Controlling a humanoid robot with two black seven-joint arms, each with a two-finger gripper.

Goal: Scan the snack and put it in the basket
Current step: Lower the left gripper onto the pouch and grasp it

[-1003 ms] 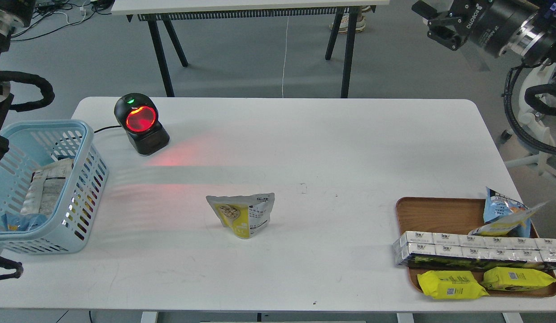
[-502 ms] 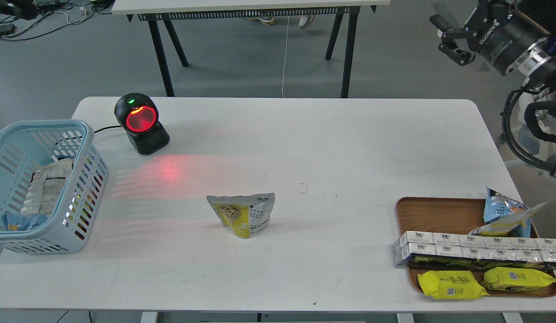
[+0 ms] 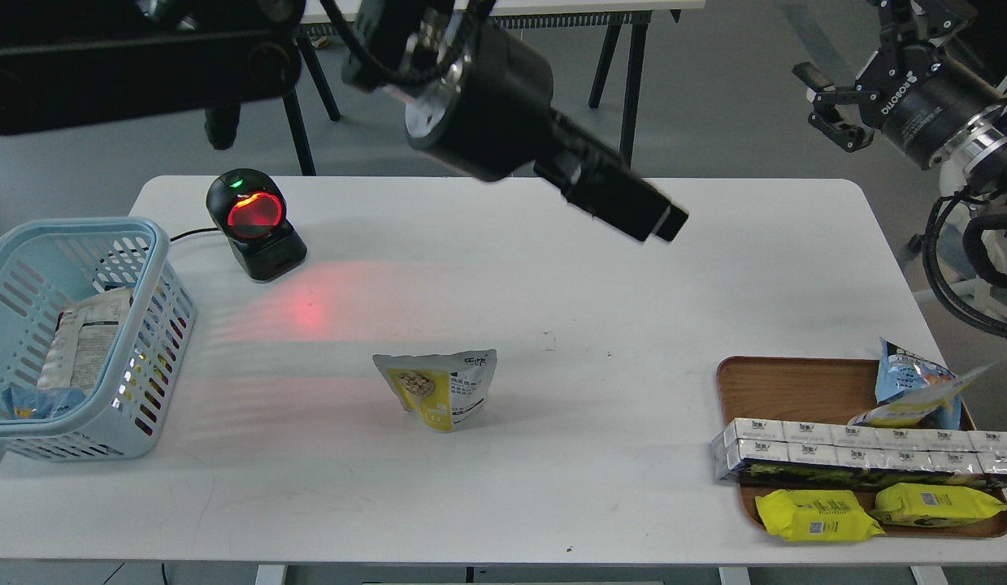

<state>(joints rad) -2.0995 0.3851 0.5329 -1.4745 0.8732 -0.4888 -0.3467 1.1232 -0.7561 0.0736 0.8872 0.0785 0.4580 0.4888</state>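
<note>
A grey floor and a second table's legs fill the top of the frame, and below them my white table point(image 3: 552, 268) takes up most of the view. The snack point(image 3: 438, 388) stands upright just left of centre, in the lower half, with nothing touching it, so I judge the task barely begun: the pouch has yet to be picked up, shown to the scanner point(image 3: 253, 223) glowing red at upper left, and dropped in the basket point(image 3: 149, 244) at the left edge, which already holds other packs. My left gripper point(image 3: 661, 219) hangs high over the table, above and to the right of the pouch and well apart from it; it shows as one dark block, so I cannot tell how its fingers stand. My right gripper point(image 3: 824, 106), at upper right beyond the table, has its fingers spread and holds nothing.
</note>
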